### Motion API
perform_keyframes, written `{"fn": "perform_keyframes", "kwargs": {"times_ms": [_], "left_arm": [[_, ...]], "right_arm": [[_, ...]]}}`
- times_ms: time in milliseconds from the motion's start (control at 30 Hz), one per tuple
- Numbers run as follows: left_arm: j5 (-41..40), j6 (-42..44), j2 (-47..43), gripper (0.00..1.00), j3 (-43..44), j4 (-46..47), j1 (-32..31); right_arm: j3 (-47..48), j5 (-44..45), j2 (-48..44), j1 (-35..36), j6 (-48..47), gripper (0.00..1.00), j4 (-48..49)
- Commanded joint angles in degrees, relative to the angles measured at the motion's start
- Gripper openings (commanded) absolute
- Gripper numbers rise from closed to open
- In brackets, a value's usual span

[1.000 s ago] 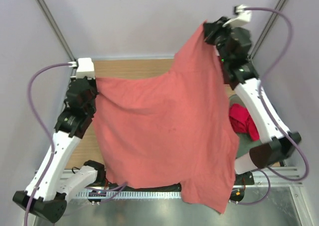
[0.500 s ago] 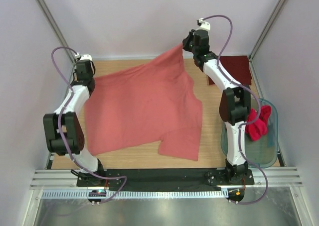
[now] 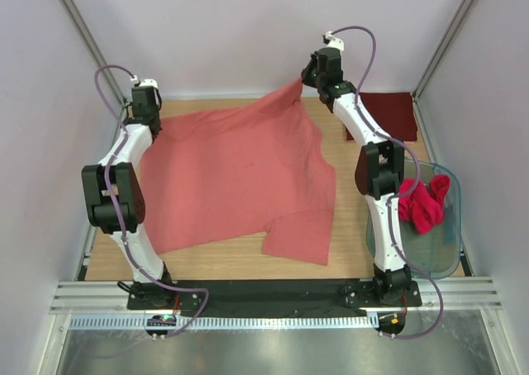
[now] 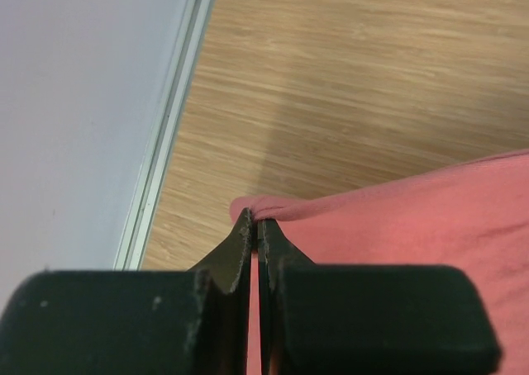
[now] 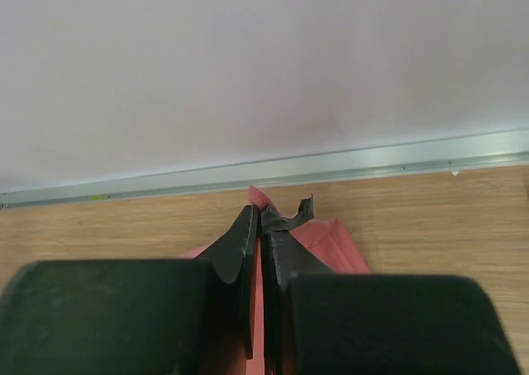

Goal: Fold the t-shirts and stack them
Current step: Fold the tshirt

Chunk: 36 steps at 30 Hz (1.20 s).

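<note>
Wood table (image 3: pixel 207 263): pale grain is showing bare along the 6 o'clock edge and in a strip at 12 o'clock.
Walls (image 3: pixel 207 36): lilac panels are closing in the 9, 12 and 3 o'clock sides, with a metal rail (image 5: pixel 397 162) at their foot.
Salmon t-shirt (image 3: pixel 240 173): is lying spread over the table's middle and 9 o'clock half, with its 1 o'clock corner raised.
Left gripper (image 4: pixel 254 226): at 10 o'clock, is pinching a shirt corner, jaws closed on the cloth, just beside the side wall.
Right gripper (image 5: pixel 258 218): at 1 o'clock, is clamping another corner near the back wall.
Maroon t-shirt (image 3: pixel 388 111): is lying flat at 2 o'clock.
Greenish tub (image 3: pixel 438 255): is sitting at 4 o'clock, holding red-pink t-shirts (image 3: pixel 420 206).
Open room: bare wood is showing between the salmon hem and the tub.
</note>
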Motion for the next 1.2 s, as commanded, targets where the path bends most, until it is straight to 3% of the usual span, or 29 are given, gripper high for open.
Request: {"fn": "perform_keyframes", "kwargs": {"times_ms": [0,233,467,800,1167], "left_arm": [[-1.0,1.4,0.0,0.0,1.8,-2.3,0.3],[-8.6,6.0,0.7,0.0,1.2,-6.0,0.2],[-9.0,6.2,-1.4,0.0,-2.4,-9.6,-0.9],[-12.4,1.8,-0.8,0.0,-4.8,-16.9,-1.9],[-12.9,-0.3,0.3,0.0,-6.3,-20.2,-2.4]], "right_arm": [[-1.1,-0.6,-7.3,-0.5,1.0,0.01,-3.0],[-17.5,-3.8,-17.7,-2.1,4.2,0.01,-3.6],[-22.5,-6.6,-23.4,-2.8,4.6,0.01,-10.3],[-38.1,-9.4,-31.1,-3.3,8.6,0.01,-8.6],[-44.6,-8.6,-33.6,-3.2,7.8,0.01,-10.1]]}}
